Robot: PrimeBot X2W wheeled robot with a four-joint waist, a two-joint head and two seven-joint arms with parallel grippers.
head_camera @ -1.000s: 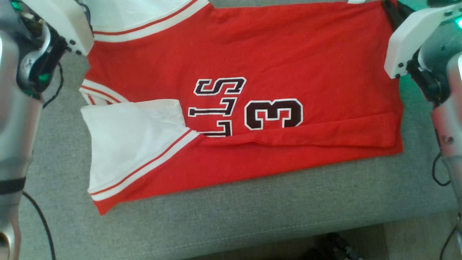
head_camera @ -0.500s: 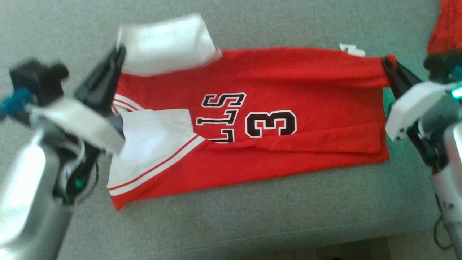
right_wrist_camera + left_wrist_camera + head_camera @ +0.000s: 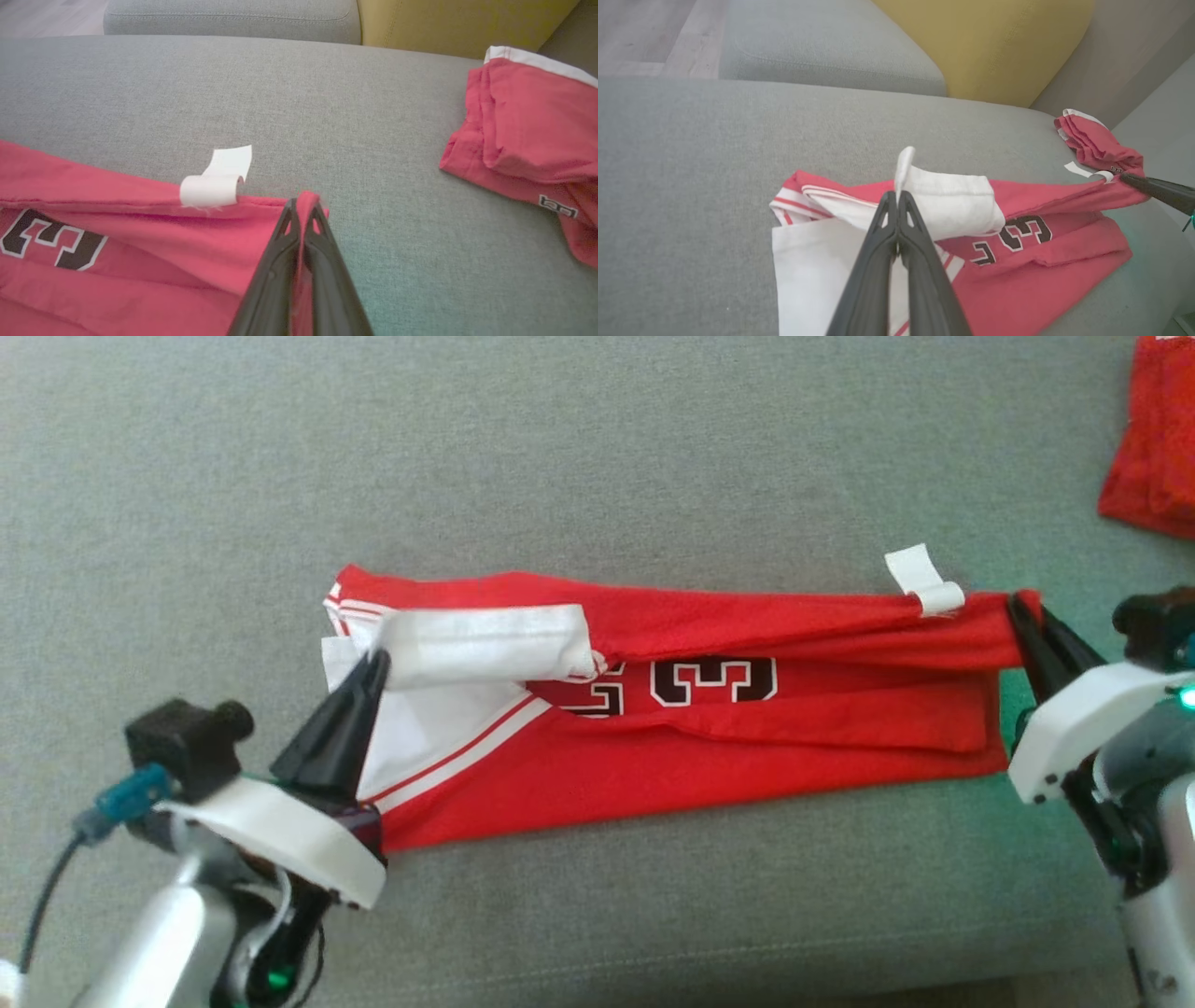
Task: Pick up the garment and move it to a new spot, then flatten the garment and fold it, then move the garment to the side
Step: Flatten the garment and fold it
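Head camera first. The red basketball jersey with white sleeves and dark print (image 3: 709,765) lies as a long band across the grey fabric sofa seat (image 3: 597,457), towards its front edge. My left gripper (image 3: 377,659) is pinched tight on the white sleeve (image 3: 485,644). My right gripper (image 3: 1014,607) is clamped on the red hem corner, just beside the curled white label (image 3: 920,581). The edge strung between the 2 grips laps over the print, so the 3 is half covered. A second folded red garment (image 3: 1153,448) sits at the far right, well apart.

Left wrist camera: the fingers are pressed together on the sleeve edge, with only a thin sliver of white cloth above the tips. A yellow cushion (image 3: 985,42) stands behind the seat.

Right wrist camera: the fingers are closed on the red corner, with the label just left of the tips.

The risk, as I judge it, is that the sliver on the left slips out if I pull the span tighter, and the fold would drop crooked. The loose sleeve could also bunch under the top layer and leave a lump.

Against half a second back, the held edge has come over towards me. The letters and the 3 were then fully open, and now most of that print is covered. The head camera has shifted too.
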